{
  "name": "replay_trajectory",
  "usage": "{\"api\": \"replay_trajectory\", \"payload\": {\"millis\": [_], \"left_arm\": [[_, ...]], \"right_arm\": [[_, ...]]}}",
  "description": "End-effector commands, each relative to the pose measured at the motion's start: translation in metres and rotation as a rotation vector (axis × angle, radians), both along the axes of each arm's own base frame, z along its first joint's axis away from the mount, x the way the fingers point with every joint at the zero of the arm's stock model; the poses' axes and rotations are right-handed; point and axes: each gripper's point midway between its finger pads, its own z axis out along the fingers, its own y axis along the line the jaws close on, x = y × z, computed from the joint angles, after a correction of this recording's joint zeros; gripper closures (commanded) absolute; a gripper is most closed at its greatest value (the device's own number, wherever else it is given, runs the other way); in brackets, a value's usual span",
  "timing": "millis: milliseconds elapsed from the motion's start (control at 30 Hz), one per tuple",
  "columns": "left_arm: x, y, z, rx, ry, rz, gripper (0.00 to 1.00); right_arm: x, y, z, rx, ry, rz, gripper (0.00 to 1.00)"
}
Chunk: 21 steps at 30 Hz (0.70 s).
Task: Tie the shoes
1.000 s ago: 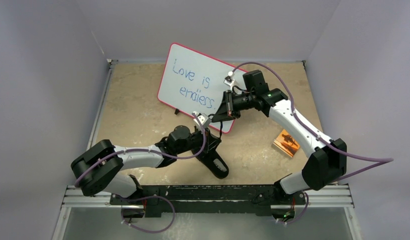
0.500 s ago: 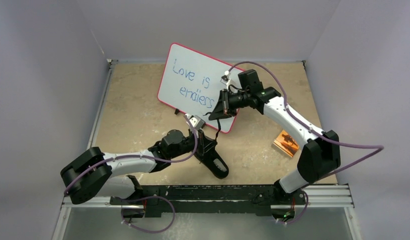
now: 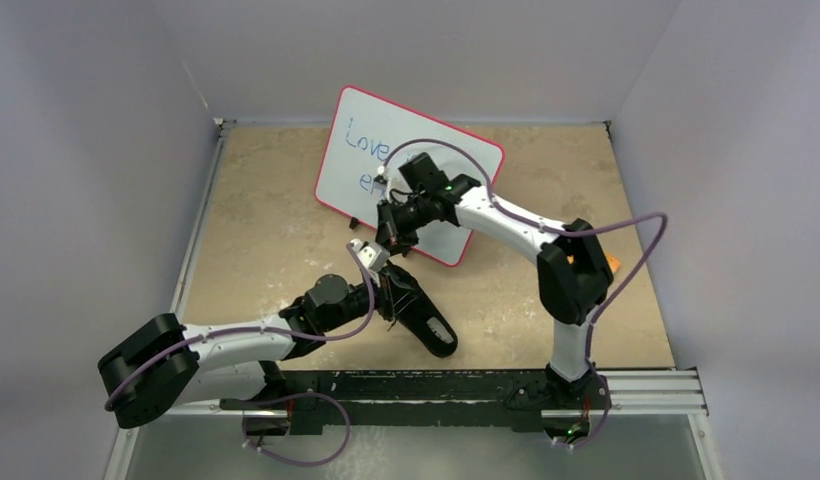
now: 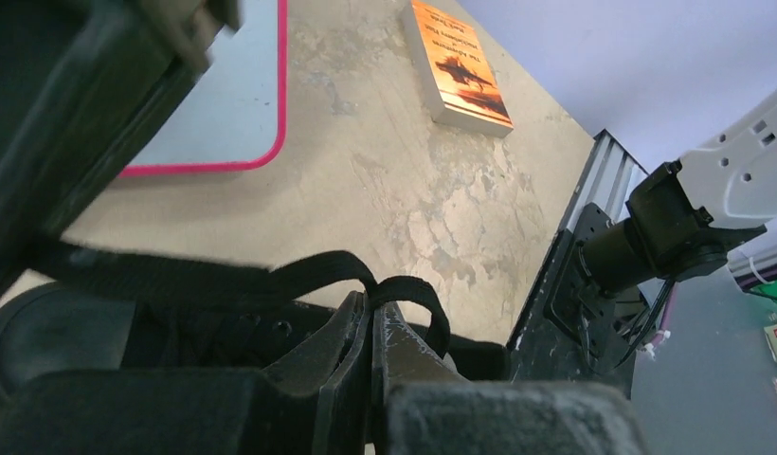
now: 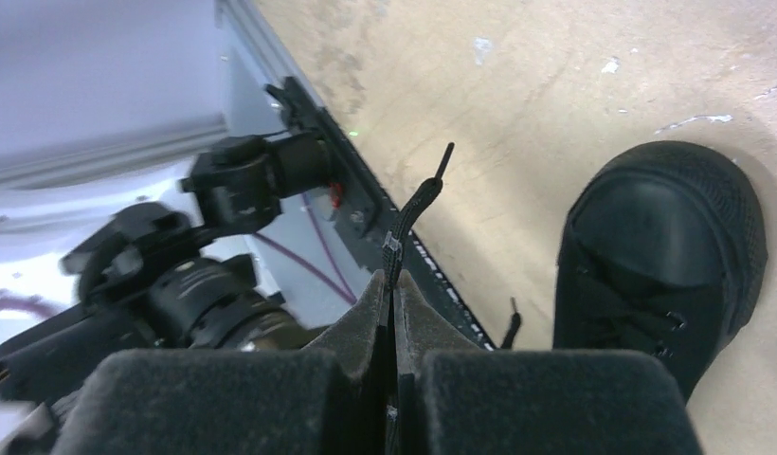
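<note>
Beside the whiteboard (image 3: pixel 338 180), left gripper (image 4: pixel 370 311) and right gripper (image 5: pixel 392 284) each clamp a sneaker lace (image 5: pixel 418 203)

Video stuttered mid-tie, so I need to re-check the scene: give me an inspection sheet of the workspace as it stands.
Surface: tan tabletop, mottled and scuffed.
Job's things: black sneaker lying near the arm bases, no finished bow visible.
Clutter: whiteboard with pink rim, blue writing partly hidden by the right arm; orange book beyond it.
Grippers: left gripper shut on a lace loop; right gripper shut on a lace end.
Cables: purple cables arching off both arms.
Surroundings: plain grey walls; metal rail at the near edge.
</note>
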Motion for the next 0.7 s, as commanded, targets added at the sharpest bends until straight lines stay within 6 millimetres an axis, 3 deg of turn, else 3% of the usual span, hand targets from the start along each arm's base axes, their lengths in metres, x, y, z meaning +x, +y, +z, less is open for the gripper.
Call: {"api": "replay_trajectory", "payload": {"millis": [0, 100, 133, 167, 300, 367, 500, 567, 667], "left_arm": [[-0.004, 0.006, 0.007, -0.034, -0.045, 0.010, 1.00], [-0.007, 0.007, 0.006, -0.047, -0.041, 0.011, 1.00], [-0.008, 0.008, 0.005, -0.049, -0.039, 0.012, 1.00], [-0.008, 0.009, 0.004, -0.051, -0.037, 0.014, 1.00], [-0.006, 0.012, 0.003, -0.061, -0.028, 0.038, 1.00], [-0.007, 0.013, 0.004, -0.074, -0.024, 0.043, 1.00], [-0.009, 0.018, 0.002, -0.114, 0.006, 0.064, 1.00], [-0.009, 0.019, 0.003, -0.125, 0.011, 0.065, 1.00], [-0.006, 0.024, 0.006, -0.156, 0.018, 0.101, 1.00]], "right_arm": [[-0.024, 0.006, -0.029, -0.114, -0.015, 0.133, 1.00], [-0.039, 0.009, -0.045, -0.157, 0.026, 0.175, 0.99], [-0.040, 0.007, -0.046, -0.175, 0.027, 0.184, 0.93], [-0.042, 0.004, -0.042, -0.190, 0.035, 0.187, 0.83], [-0.019, -0.010, -0.009, -0.233, -0.092, 0.148, 0.43], [-0.010, -0.028, 0.003, -0.251, -0.116, 0.118, 0.32], [-0.003, -0.074, 0.015, -0.295, -0.128, 0.059, 0.21], [-0.003, -0.098, 0.008, -0.364, -0.167, 0.028, 0.17], [-0.022, -0.133, -0.018, -0.493, -0.159, 0.036, 0.15]]}}
